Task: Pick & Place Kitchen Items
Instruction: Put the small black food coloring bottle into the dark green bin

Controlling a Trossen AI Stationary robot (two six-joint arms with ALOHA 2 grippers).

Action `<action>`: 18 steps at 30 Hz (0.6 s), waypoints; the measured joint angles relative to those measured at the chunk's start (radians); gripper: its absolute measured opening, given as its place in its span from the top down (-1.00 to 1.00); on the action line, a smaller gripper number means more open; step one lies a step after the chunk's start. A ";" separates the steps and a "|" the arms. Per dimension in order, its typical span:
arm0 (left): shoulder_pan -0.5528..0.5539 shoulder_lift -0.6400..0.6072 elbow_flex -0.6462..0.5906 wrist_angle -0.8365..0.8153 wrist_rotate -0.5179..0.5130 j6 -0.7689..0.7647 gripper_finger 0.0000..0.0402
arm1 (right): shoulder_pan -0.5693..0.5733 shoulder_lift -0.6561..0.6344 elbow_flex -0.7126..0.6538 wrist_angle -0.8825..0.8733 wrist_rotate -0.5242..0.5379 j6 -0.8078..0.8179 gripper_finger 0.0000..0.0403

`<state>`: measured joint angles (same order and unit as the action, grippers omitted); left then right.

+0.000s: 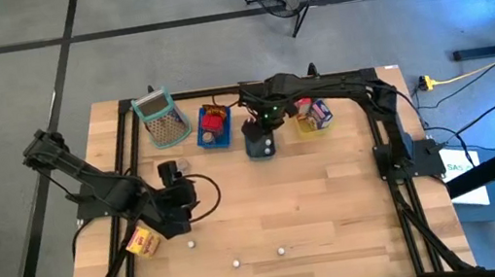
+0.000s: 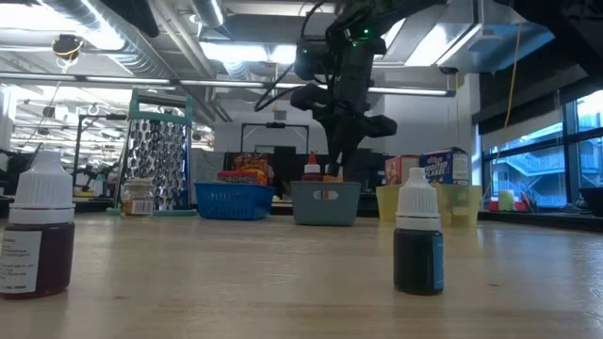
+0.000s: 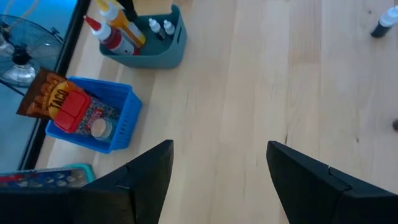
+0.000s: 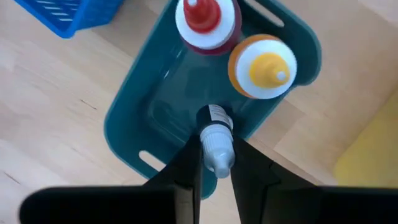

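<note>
My right gripper (image 4: 216, 144) hangs over the grey tray (image 4: 134, 134) at the table's far side, shut on a tiny white-capped bottle (image 4: 215, 134). A red-tipped squeeze bottle (image 4: 205, 22) and a yellow-tipped one (image 4: 264, 65) stand in that tray. My left gripper (image 3: 217, 168) is open over bare wood at the table's left (image 1: 179, 208), with nothing between its fingers. A yellow-red carton (image 1: 143, 241) lies near it. Three small bottles (image 1: 236, 263) stand loose near the front edge; two show close in the low view (image 2: 417, 240). My right gripper pinches the small bottle's white cap (image 4: 219, 157) between its two fingers, coming from above and pointing down. The dark labelled body (image 4: 214, 116) hangs below the fingers inside the grey tray. Whether its bottom rests on the tray floor, I cannot tell.
Along the far edge stand a box grater (image 1: 161, 117), a blue tray (image 1: 214, 129) with red and brown packets, the grey tray (image 1: 260, 144) and a yellow tray (image 1: 313, 117) with cartons. Bare wood lies across the table's middle and right.
</note>
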<state>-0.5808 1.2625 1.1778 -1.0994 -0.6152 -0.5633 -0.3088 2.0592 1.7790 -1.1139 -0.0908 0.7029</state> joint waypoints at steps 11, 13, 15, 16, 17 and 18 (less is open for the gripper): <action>0.000 -0.054 0.000 -0.027 0.005 -0.035 -0.26 | -0.002 0.010 0.000 -0.017 0.043 0.023 0.70; 0.000 -0.057 0.000 -0.027 0.005 -0.036 -0.26 | -0.002 0.013 0.000 -0.027 0.041 0.023 0.70; 0.000 -0.057 0.000 -0.027 0.005 -0.036 -0.26 | -0.002 0.015 0.000 -0.023 0.041 0.023 0.70; 0.000 -0.057 0.000 -0.027 0.005 -0.038 -0.26 | -0.002 0.017 0.000 -0.020 0.039 0.023 0.70; 0.000 -0.057 0.000 -0.027 0.005 -0.042 -0.26 | -0.002 0.021 0.000 -0.027 0.038 0.023 0.70; 0.000 -0.057 0.000 -0.027 0.005 -0.043 -0.26 | -0.002 0.026 -0.001 -0.033 0.038 0.023 0.70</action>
<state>-0.5808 1.2060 1.1774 -1.1263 -0.6101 -0.6068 -0.3103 2.0849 1.7782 -1.1465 -0.0528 0.7261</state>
